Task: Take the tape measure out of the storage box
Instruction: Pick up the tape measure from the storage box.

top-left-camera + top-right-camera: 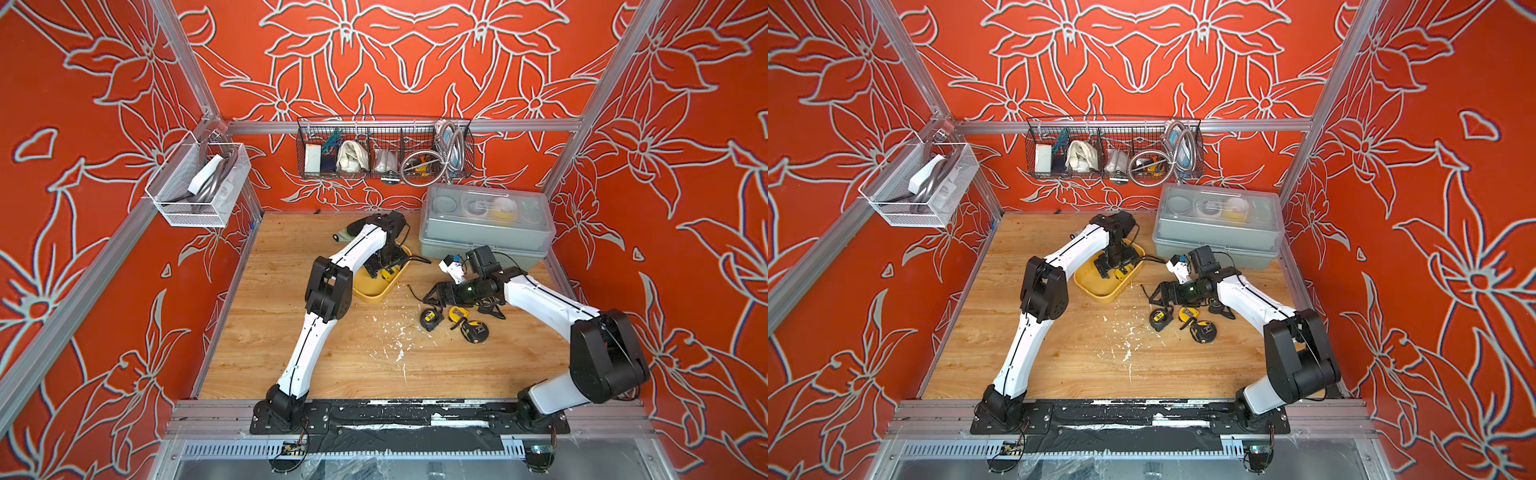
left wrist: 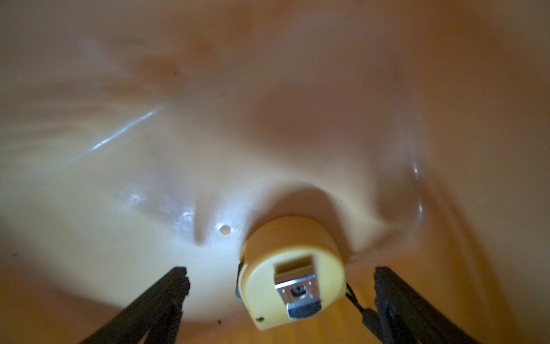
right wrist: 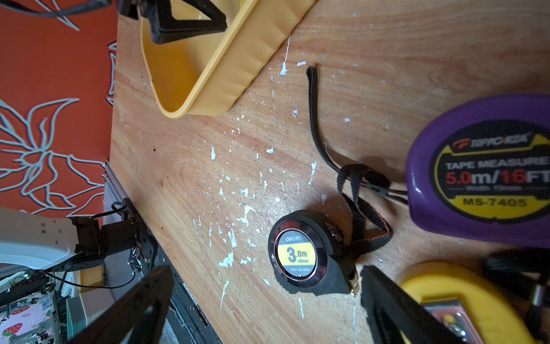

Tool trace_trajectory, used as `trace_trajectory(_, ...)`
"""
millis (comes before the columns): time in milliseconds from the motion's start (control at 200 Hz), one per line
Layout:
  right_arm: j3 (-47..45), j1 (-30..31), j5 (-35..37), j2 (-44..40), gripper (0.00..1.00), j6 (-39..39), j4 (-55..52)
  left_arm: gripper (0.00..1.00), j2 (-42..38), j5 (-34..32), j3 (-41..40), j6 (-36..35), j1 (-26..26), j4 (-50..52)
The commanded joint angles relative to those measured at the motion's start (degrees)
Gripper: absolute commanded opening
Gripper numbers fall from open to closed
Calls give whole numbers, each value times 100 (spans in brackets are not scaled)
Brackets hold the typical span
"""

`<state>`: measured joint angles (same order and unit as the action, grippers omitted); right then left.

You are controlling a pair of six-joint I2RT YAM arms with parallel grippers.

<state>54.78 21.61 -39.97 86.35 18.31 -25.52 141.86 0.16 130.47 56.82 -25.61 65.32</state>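
At least five tape measures are countable: a pale yellow tape measure (image 2: 293, 274) in the one storage box (image 1: 376, 293), and outside it a black one (image 3: 306, 253), a purple one (image 3: 476, 169), a bright yellow one (image 3: 431, 283) and a black-and-yellow one (image 1: 477, 331). One white basket (image 1: 187, 212), one black basket (image 1: 301, 145), one grey case (image 1: 478, 245).

Purple tape measure (image 3: 482, 169): we are reading "TAPE MEASURE", "5.0m/16FT" and "MS-7405" on its black-and-yellow face; the brand line above is blurring, so we are leaving it.
Black round tape measure (image 3: 309, 256): we are reading "deli" and "3.0m" on its face; the finer print beneath is escaping us.
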Motion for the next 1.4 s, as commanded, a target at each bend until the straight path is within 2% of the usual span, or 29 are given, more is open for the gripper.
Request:
trace_trajectory(0, -66, -67, -151, 57, 100, -91, 115, 99, 231, 21, 76, 382, -1, 328)
trace_trajectory(165, -46, -78, -185, 49, 100, -51, 167, 98, 377, -3, 73, 383, 60, 394)
trace_trajectory(310, -56, -78, -180, 43, 100, 3, 194, 85, 313, -42, -66, 297, 125, 431)
trace_trajectory(606, 4, -78, -196, 23, 100, 133, 238, 69, -224, -87, -923, 26, 323, 169)
trace_trajectory(881, 163, -78, -336, 129, 100, 320, 310, 49, -719, -122, -1411, -618, 408, -142)
trace_trajectory(1201, 275, -81, -530, 156, 100, 547, 570, 48, -1133, -188, -1423, -1332, 407, -176)
trace_trajectory(1391, 242, -86, -990, 300, 100, 921, 1206, 51, -1628, -80, -1490, -2469, 354, -315)
